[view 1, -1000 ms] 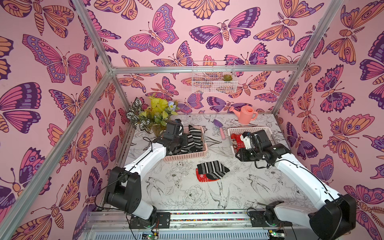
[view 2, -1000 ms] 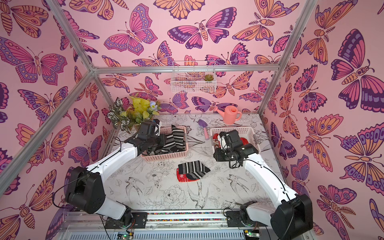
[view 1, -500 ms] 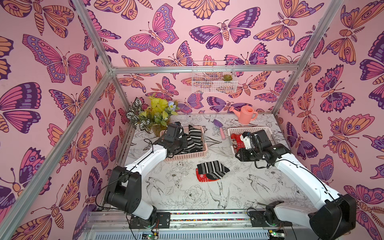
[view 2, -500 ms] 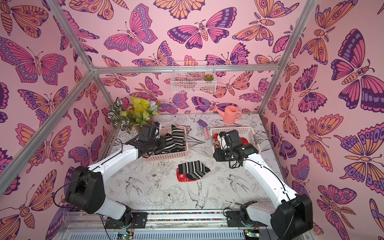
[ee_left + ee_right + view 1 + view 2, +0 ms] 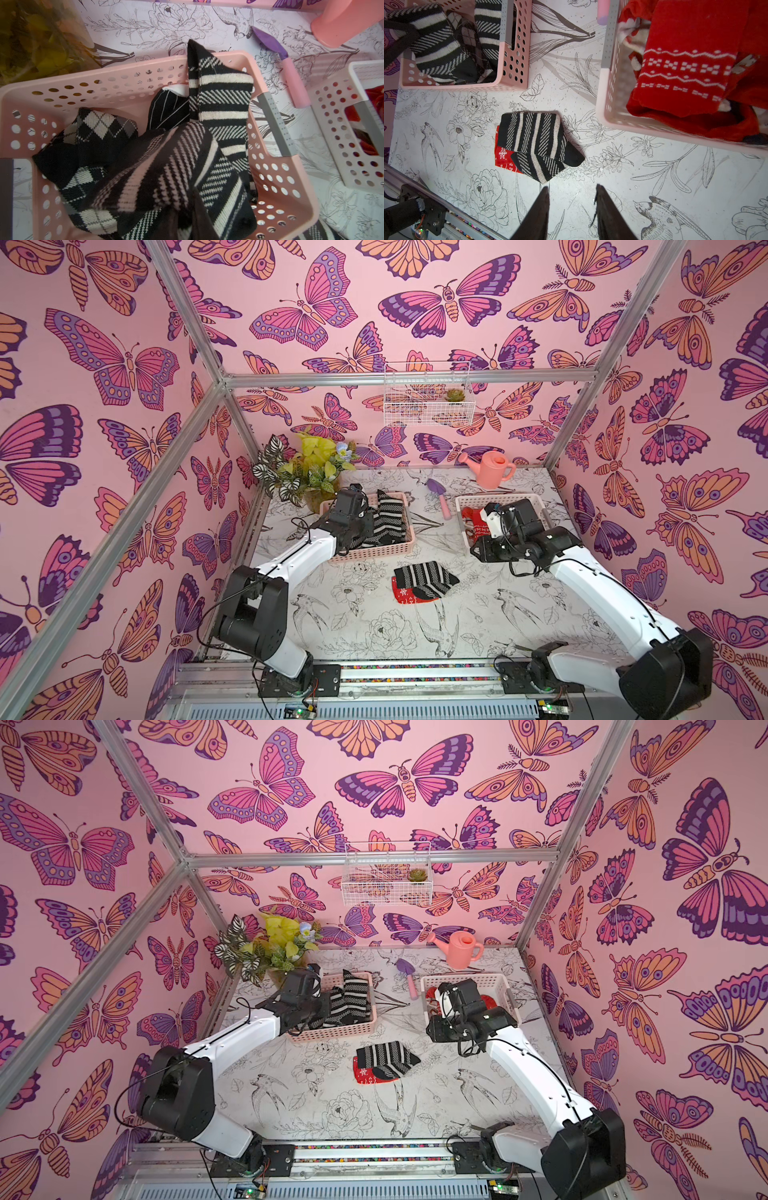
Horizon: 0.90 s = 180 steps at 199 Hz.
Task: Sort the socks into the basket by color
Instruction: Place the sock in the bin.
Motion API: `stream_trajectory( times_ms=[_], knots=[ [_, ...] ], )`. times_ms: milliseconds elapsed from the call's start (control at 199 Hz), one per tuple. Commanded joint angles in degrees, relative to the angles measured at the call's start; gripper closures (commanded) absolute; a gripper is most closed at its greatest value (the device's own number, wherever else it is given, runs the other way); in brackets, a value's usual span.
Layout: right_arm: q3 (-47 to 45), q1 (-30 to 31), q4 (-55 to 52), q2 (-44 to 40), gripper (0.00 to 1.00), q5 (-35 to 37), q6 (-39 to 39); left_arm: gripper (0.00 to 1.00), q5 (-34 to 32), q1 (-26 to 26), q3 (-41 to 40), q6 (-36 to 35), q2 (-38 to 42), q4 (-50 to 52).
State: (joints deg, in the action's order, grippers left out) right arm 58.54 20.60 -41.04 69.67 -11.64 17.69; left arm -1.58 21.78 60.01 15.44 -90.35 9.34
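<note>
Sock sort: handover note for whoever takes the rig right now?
Left gripper: shut on a black-and-white sock, over the pink basket, not released.
Right gripper: open, empty, above the table.
Done: black-and-white pile in the pink basket; red socks in the pale basket.
To do: drop the held sock; then the striped sock lying atop a lone red sock on the table.

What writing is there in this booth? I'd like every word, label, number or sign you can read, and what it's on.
No readable word, number or brand shows in any view.
Loose red sock: a snowflake and white marks, pattern only, no letters.
Red socks in the basket: white zigzags and checks, no letters.
Circuit boards by the front rail: any print is too small to read.
</note>
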Motion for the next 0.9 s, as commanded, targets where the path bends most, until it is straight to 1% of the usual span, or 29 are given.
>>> stream_trajectory(
  times_ms=[0, 211, 426, 562, 707, 897],
  knots=[
    [2.3, -0.5, -1.3, 0.4, 0.61, -0.2, -0.8, 0.86, -2.0, -0.2, -1.7, -1.6, -0.9, -2.8],
    [3.2, -0.5, -1.5, 1.3, 0.61, -0.5, -1.0, 0.85, -2.3, -0.5, -4.0, -1.8, -0.6, -6.1],
    [3.7, -0.5, -1.5, 1.6, 0.60, -1.1, -1.1, 0.85, -3.0, -0.8, -7.8, -1.3, 0.2, -12.8],
    [3.3, -0.5, -1.0, 1.9, 0.60, -1.6, -1.1, 0.85, -3.2, -0.9, -7.9, -1.7, -0.6, -13.6],
    [3.3, -0.5, -1.4, 2.2, 0.60, -1.4, -1.3, 0.85, -1.2, -1.9, -7.0, -1.3, -2.5, -13.4],
    [3.0, -0.5, -1.3, 1.6, 0.60, -1.5, -0.8, 0.81, 1.6, -3.0, -5.7, 0.4, -4.9, -12.1]
  ],
)
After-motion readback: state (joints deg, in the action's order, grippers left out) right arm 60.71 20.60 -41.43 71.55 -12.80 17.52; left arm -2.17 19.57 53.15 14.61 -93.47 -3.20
